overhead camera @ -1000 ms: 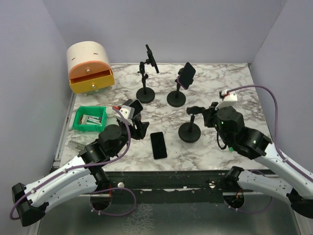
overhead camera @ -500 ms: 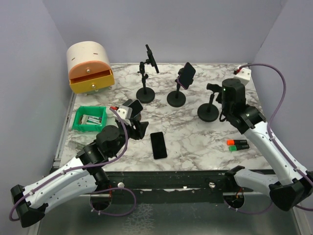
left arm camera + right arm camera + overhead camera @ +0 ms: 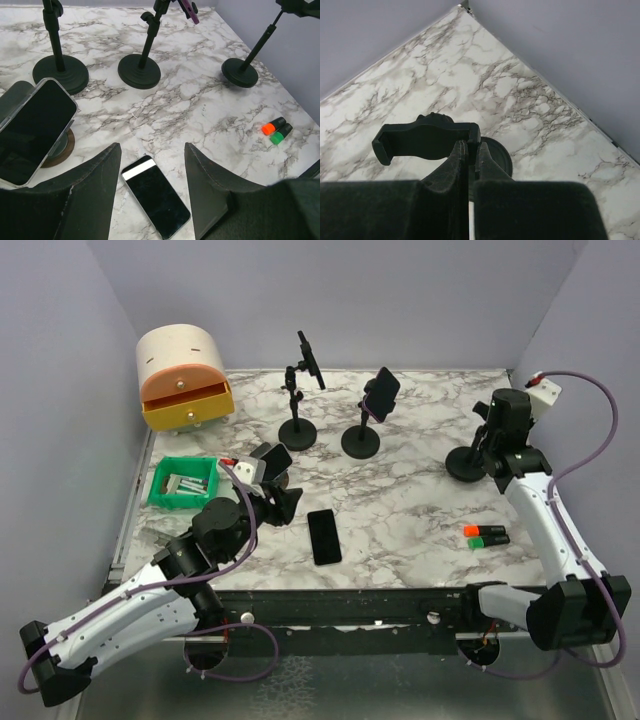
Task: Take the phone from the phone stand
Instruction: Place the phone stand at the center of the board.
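Shows phone (image 3: 35,130) at 9 o'clock, probably stiff and slick, best pinched by long edges; left jaws apart, right jaws gripping empty stand (image 3: 465,462).

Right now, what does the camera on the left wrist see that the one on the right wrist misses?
Only the left wrist view shows the flat phone lying on the table, a second phone propped on its holder, two other stands, and the orange and green markers. Only the right wrist view shows the right pincer closed at the clamp of the empty stand, seen close up. Both share the marble table and that same empty stand, which the left view sees from a distance.
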`<action>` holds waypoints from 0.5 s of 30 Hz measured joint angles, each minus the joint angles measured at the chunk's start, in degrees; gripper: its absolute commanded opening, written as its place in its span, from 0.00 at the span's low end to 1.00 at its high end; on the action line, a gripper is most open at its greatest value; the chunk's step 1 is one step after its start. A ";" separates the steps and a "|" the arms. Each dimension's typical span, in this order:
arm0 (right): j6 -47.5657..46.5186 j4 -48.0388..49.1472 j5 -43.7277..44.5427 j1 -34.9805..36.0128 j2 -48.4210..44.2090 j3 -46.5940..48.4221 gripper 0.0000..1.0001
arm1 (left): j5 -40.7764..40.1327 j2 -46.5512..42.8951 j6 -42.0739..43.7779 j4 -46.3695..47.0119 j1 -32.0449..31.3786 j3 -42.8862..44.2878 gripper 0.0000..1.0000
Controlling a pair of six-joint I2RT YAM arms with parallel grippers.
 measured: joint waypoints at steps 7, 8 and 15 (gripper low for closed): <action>0.15 5.55 0.11 -4.11 6.71 0.00 0.00 | 0.13 -0.57 -0.02 0.00 0.00 0.00 0.55; 0.33 6.29 0.09 -4.42 7.21 0.00 0.00 | 0.22 -0.57 -0.02 0.00 0.00 0.00 0.55; 1.25 11.50 -0.07 -5.86 14.73 2.10 0.00 | 0.48 -0.57 -0.02 0.00 0.00 0.00 0.55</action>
